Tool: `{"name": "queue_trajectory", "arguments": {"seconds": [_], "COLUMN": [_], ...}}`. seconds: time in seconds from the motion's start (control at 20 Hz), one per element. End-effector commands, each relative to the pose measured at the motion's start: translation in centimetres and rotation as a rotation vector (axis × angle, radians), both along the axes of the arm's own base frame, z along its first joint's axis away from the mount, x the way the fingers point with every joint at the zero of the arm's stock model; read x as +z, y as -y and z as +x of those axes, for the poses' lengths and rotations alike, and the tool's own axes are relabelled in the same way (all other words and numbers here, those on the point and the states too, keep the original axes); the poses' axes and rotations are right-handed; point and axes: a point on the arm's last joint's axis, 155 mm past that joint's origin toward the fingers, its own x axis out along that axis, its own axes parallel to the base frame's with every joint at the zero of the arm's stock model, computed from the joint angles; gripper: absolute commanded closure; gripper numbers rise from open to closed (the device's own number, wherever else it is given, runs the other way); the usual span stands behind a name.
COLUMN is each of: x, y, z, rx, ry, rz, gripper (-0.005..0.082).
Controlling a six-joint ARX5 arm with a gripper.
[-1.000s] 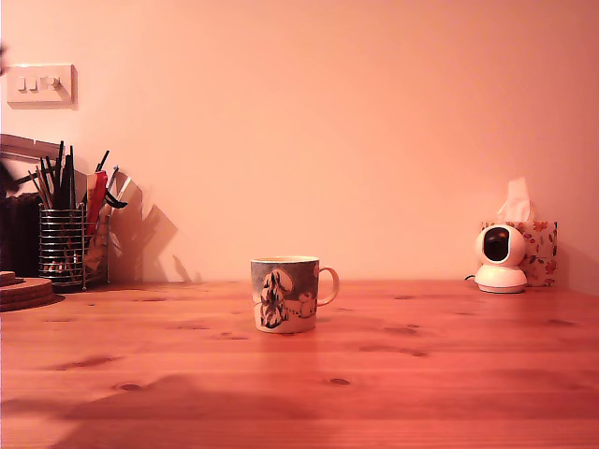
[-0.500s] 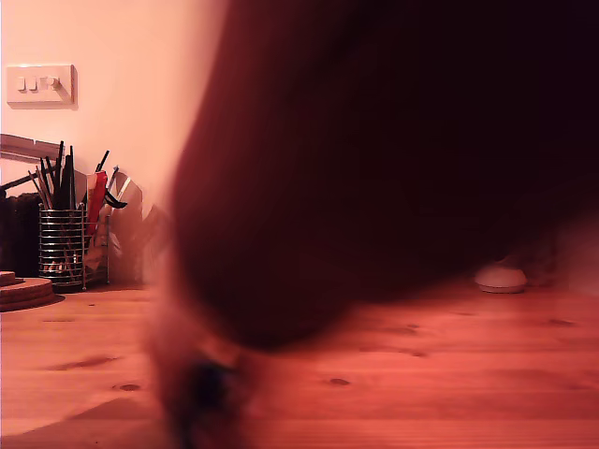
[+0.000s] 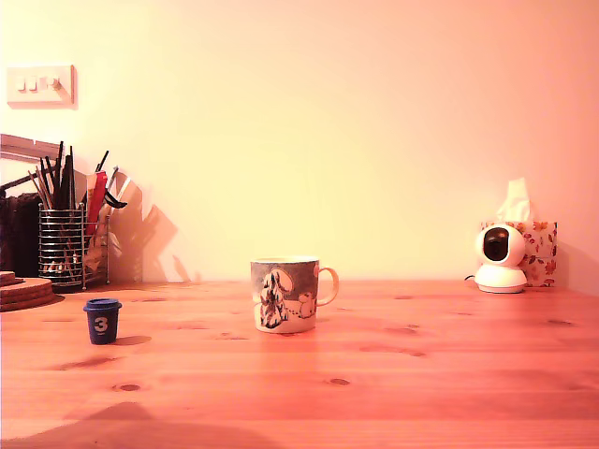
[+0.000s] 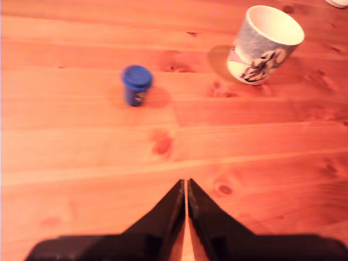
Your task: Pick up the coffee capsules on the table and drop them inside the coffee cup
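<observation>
Dark blue capsule, blue-grey illustrated pale-rimmed cup, reddish knotty table.

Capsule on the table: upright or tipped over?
Upright. The capsule stands on its narrow base on the table, lid up, at the exterior view's left, apart from the coffee cup.

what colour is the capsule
Dark blue capsule, white "3" on its side; the colour shows best in the wrist view.

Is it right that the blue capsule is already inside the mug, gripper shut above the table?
No. The capsule stands on the table, apart from the mug, as the exterior view shows. The gripper is shut above the table.
</observation>
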Motion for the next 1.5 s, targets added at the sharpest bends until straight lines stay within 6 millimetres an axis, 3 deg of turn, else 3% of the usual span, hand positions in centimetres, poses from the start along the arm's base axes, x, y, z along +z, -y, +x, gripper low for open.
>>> {"name": "queue_trajectory", "arguments": {"seconds": [0.0, 0.3, 0.85, 1.2, 1.3, 1.45], "x": [0.1, 3.4, 3.7, 3.6, 3.6, 3.4], "y": [0.0, 0.0, 0.0, -1.5, -1.5, -1.6], "z": [0.0, 0.5, 0.4, 1.0, 1.0, 1.1], "rx": [0.003, 0.008, 0.001, 0.077, 0.080, 0.087], "ry": [0.025, 0.162, 0.178, 0.185, 0.185, 0.181], "rz": [-0.002, -0.031, -0.020, 0.019, 0.020, 0.026], "gripper": [0.0789, 0.0789, 0.0789, 0.0776, 0.0715, 0.0455]}}
